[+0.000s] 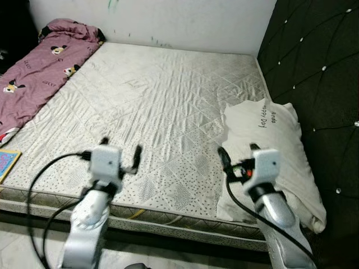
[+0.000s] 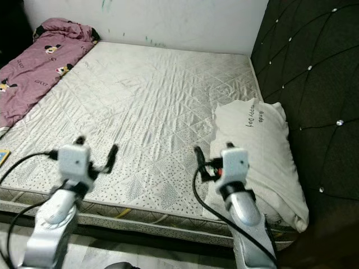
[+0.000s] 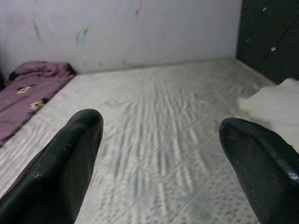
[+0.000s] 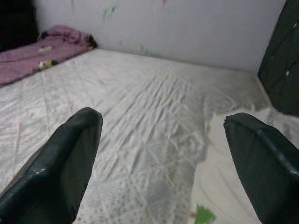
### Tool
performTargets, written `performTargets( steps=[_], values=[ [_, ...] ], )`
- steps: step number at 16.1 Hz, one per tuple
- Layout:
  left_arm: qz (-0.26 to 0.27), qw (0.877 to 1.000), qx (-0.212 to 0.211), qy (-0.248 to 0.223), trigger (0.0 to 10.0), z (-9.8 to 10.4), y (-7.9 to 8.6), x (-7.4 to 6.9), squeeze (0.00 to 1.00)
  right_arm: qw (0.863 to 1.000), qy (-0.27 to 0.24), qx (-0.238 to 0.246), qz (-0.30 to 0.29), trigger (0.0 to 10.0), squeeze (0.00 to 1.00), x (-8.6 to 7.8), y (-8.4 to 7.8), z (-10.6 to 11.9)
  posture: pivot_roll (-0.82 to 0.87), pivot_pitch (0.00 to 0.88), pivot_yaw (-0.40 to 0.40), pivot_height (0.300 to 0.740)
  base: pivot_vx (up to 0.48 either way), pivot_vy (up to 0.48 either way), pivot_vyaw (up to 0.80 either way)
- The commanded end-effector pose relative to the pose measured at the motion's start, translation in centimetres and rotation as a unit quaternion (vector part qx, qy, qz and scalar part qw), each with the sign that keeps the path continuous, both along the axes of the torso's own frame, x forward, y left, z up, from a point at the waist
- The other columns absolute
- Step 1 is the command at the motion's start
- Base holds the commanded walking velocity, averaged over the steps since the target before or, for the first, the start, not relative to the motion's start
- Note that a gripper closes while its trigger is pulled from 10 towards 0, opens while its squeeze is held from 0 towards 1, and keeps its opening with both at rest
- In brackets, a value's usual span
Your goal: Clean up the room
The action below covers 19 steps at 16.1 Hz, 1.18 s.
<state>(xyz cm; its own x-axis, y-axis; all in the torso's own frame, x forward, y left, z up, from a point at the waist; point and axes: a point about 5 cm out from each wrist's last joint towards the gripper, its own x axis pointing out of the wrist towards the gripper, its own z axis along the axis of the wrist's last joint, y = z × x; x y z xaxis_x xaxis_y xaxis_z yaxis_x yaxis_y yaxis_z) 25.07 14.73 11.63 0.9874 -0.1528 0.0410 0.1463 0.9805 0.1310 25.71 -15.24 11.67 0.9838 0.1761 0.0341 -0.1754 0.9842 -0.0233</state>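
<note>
A bare white quilted mattress [image 1: 157,95] lies before me. A pink blanket [image 1: 39,73] with cartoon mouse prints lies crumpled along its left side. A white pillow [image 1: 269,151] with dark lettering rests at the right, against the headboard. My left gripper [image 1: 120,147] hovers open over the mattress's near edge, holding nothing. My right gripper [image 1: 238,151] is open too, well above the pillow's near left part. Past the right gripper's fingertips [image 4: 70,154] the wrist view takes in the pillow [image 4: 233,158] and the blanket [image 4: 42,53] far off.
A black tufted headboard [image 1: 320,67] stands along the right side. A white wall [image 1: 179,22] closes off the far end. A colourful book [image 1: 7,159] lies at the mattress's left edge. Pale floor [image 1: 33,246] runs below the near edge.
</note>
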Motion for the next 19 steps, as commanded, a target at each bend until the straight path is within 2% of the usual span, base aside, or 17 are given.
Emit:
performTargets(
  steps=[1,3,5,7,8,10,12,13,14,15,16,18,19],
  values=[
    [0.000,1.000,-0.004,0.015,10.0,-0.6,-0.1,-0.4,0.00,0.999,-0.004,0.002,-0.046,10.0,0.00,0.5,-1.2,0.1,0.01,0.000,0.001,0.740,0.000,0.000,0.00],
    [0.008,1.000,-0.009,0.024,10.0,-1.4,0.3,-1.2,0.00,0.995,-0.019,0.017,-0.092,10.0,0.00,0.6,-2.2,0.1,0.01,0.000,-0.009,0.740,0.000,0.000,0.00],
    [0.031,0.999,-0.016,0.036,10.0,-2.2,0.9,-1.8,0.00,0.991,-0.005,0.026,-0.130,10.0,0.00,0.2,-2.6,-0.6,0.01,0.000,-0.018,0.740,0.000,0.000,0.00],
    [0.027,0.998,-0.013,0.048,10.0,-2.7,0.8,-2.8,0.00,0.996,0.004,0.015,-0.089,10.0,0.00,-0.9,-1.3,-1.0,0.02,0.000,-0.025,0.740,0.000,0.000,0.00],
    [0.020,0.998,-0.010,0.063,10.0,-3.4,0.8,-3.8,0.00,0.997,0.022,0.006,-0.070,10.0,0.00,-2.2,-0.9,-2.2,0.02,0.000,-0.027,0.740,0.000,0.000,0.00],
    [0.022,0.997,-0.010,0.078,10.0,-3.8,0.8,-4.1,0.00,0.997,0.043,-0.023,-0.057,10.0,0.00,-2.9,-1.1,-4.1,0.01,0.000,-0.008,0.740,0.000,0.000,0.00],
    [0.013,0.997,-0.001,0.071,10.0,-3.8,0.3,-4.4,0.00,0.995,0.063,-0.028,-0.076,10.0,0.00,-3.8,-2.0,-5.2,0.04,0.000,-0.015,0.740,0.000,0.000,0.00],
    [0.024,0.997,0.013,0.076,10.0,-4.2,0.8,-4.6,0.00,0.993,0.067,-0.030,-0.089,10.0,0.00,-4.3,-2.0,-4.8,0.05,0.000,-0.046,0.740,0.000,0.000,0.00],
    [0.029,0.996,0.007,0.083,10.0,-4.5,1.0,-4.7,0.00,0.993,0.062,-0.026,-0.096,10.0,0.00,-4.2,-1.7,-4.4,0.04,0.000,-0.046,0.740,0.000,0.000,0.00],
    [0.032,0.996,0.003,0.079,10.0,-4.3,1.1,-4.1,0.00,0.994,0.041,-0.021,-0.098,10.0,0.00,-3.3,-1.3,-3.4,0.03,0.000,-0.030,0.740,0.000,0.000,0.00],
    [0.039,0.997,-0.011,0.069,10.0,-3.3,1.3,-2.8,0.00,0.995,0.019,-0.009,-0.101,10.0,0.00,-1.8,-0.9,-1.9,0.01,0.000,0.008,0.740,0.000,0.000,0.00],
    [0.041,0.999,-0.005,0.030,10.0,-3.1,0.9,-1.7,0.00,0.995,-0.028,0.000,-0.092,10.0,0.00,-1.4,-0.8,-1.8,0.01,0.000,0.029,0.740,0.000,0.000,0.00],
    [0.082,0.996,-0.021,0.026,10.0,-2.2,1.9,-0.7,0.00,0.993,-0.022,0.007,-0.120,10.0,0.00,-1.1,-1.2,-1.3,0.00,0.000,0.029,0.740,0.000,0.000,0.00]
  ],
)
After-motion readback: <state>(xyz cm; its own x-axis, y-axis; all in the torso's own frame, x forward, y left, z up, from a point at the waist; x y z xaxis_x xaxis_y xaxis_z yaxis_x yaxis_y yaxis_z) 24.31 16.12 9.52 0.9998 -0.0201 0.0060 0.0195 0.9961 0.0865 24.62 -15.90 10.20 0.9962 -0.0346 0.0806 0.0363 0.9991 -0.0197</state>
